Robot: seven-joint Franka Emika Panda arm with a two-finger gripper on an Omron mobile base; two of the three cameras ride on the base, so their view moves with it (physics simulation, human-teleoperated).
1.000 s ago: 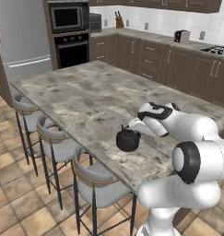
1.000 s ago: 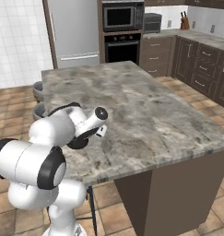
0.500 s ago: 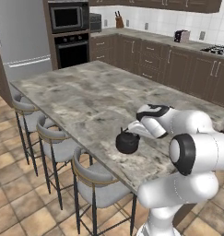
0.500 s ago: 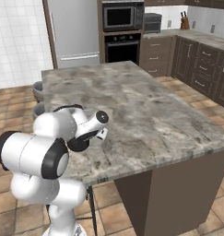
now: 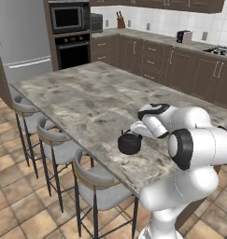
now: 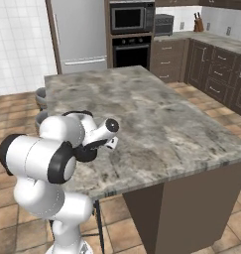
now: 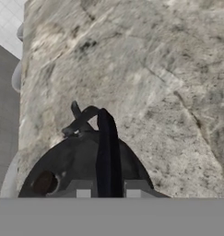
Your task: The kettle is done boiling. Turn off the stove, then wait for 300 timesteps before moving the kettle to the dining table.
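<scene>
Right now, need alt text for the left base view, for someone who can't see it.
A white robot arm's gripper, shut on the handle of a small black kettle, holds it at the near edge of the long marble dining table. Grey stools line the long left edge; dark cabinets and a wall oven stand behind.

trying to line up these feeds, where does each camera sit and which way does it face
Left base view: behind the arm's left, looking forward-down over the dining table at the kettle; white arm lower right.
Right base view: behind its right, same table and kettle; arm lower left.
Hand view: on the hand, looking down the fingers, shut on the kettle's handle.
All three share the kettle and the marble top.
</scene>
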